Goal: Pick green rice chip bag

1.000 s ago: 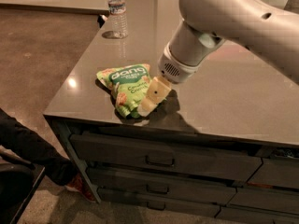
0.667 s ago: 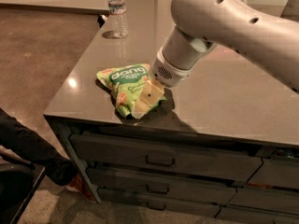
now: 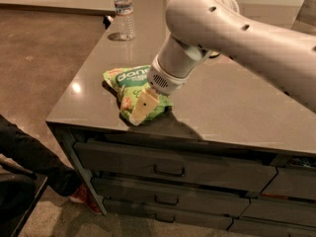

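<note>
The green rice chip bag [image 3: 129, 80] lies flat on the grey counter [image 3: 237, 107] near its front left edge, with its white "dang" lettering facing up. My gripper [image 3: 143, 106] is down on the near end of the bag, at the tip of the thick white arm [image 3: 222, 28] that reaches in from the upper right. The arm's wrist covers the right side of the bag. The bag rests on the counter.
A clear water bottle [image 3: 124, 13] stands at the counter's far left. Dark drawers with handles [image 3: 168, 169] run below the counter's front edge. A person's dark trouser leg and red shoe [image 3: 74, 191] are on the floor at lower left.
The arm has swung left and lower over the bag, and the gripper has moved further onto the bag's near end. The bag has stayed in place.
</note>
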Robot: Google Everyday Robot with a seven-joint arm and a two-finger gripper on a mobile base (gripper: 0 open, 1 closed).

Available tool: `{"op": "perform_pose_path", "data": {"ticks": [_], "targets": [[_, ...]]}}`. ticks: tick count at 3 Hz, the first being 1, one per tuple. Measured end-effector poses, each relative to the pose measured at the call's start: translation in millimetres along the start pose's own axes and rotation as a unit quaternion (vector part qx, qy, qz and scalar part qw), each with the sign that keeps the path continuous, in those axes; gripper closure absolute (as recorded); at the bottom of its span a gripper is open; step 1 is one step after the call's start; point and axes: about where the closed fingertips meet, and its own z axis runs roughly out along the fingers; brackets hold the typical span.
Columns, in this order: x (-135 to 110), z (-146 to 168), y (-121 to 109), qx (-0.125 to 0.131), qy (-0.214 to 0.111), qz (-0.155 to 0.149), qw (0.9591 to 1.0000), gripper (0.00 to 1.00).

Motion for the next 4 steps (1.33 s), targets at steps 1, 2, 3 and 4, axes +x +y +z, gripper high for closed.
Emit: {"op": "perform_pose_path", "data": {"ticks": [1,2,3,4], "targets": [[-10,0,1,0.005,-0.014,-0.002,0.9999,0.47],[-18,-16,-5,0.027,-0.033,0.003,0.9991,0.72],[-25,-43,-13,0.055,-0.061,0.011,0.9966,0.95],[-33,-71,-21,0.08,-0.091,0.018,0.9924,1.0]]}}
